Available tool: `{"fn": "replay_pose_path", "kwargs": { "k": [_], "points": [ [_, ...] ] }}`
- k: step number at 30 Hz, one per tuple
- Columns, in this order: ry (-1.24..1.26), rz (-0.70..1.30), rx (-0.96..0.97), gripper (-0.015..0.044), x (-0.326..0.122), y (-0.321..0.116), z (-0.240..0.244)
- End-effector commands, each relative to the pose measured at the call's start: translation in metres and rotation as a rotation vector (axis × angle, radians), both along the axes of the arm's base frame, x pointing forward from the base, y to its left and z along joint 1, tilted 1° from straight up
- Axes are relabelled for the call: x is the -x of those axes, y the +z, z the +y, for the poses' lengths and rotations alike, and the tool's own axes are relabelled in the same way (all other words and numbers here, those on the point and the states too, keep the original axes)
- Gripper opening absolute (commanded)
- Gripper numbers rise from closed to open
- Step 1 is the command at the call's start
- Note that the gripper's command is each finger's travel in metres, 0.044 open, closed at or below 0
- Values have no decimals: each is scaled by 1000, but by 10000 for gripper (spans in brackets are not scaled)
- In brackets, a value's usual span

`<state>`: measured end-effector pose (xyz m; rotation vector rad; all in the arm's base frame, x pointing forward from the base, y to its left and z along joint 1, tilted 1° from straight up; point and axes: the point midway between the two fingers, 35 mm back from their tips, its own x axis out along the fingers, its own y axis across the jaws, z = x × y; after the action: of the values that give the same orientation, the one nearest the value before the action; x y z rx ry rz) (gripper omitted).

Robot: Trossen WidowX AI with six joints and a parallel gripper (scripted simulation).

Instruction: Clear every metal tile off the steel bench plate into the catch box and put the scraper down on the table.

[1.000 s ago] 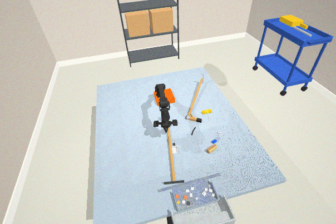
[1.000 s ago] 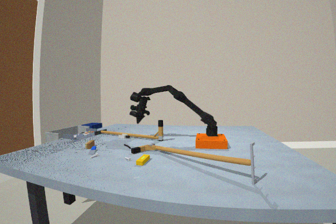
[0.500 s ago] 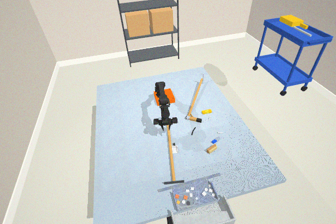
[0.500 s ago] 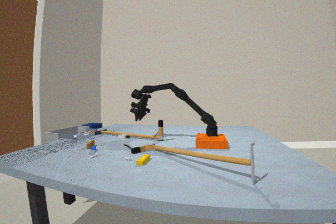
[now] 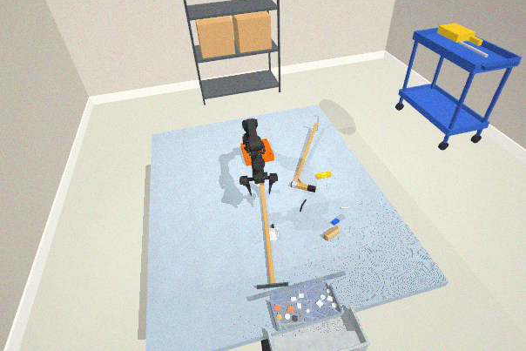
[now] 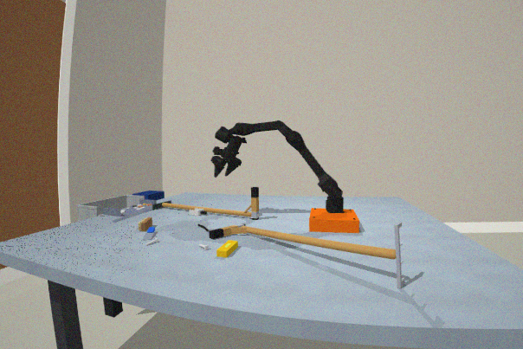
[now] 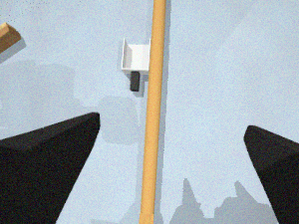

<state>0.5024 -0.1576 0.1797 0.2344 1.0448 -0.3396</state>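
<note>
My gripper (image 5: 260,193) (image 6: 221,176) (image 7: 173,126) is open and empty, high above the table. The long scraper's wooden handle (image 5: 266,239) (image 6: 225,212) (image 7: 155,74) lies below it and runs between the fingers in the wrist view. Its near end carries an upright grip with a black top (image 6: 255,192). Its dark blade (image 5: 272,286) rests just before the bench plate (image 5: 320,313). Several small pieces lie on the plate, white (image 5: 320,303), orange (image 5: 290,309), yellow and dark; which are metal I cannot tell. The catch box (image 5: 359,326) stands at the far end; I make out no pieces inside.
A white pan (image 5: 273,234) (image 7: 137,58) lies beside the scraper handle. A second long-handled tool (image 5: 306,151) (image 6: 320,242) lies to one side. Near it are a yellow block (image 5: 323,175) (image 6: 227,248), a wooden block (image 5: 331,233) (image 6: 145,224) and a blue piece (image 5: 335,221) (image 6: 151,229).
</note>
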Motion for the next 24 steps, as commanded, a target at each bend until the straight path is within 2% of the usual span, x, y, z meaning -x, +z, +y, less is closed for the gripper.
{"fn": "replay_pose_path", "kwargs": {
  "k": [1,24],
  "points": [
    [13,-33,10,440,6,15,4],
    [46,-200,63,440,43,84,22]
  ]
}}
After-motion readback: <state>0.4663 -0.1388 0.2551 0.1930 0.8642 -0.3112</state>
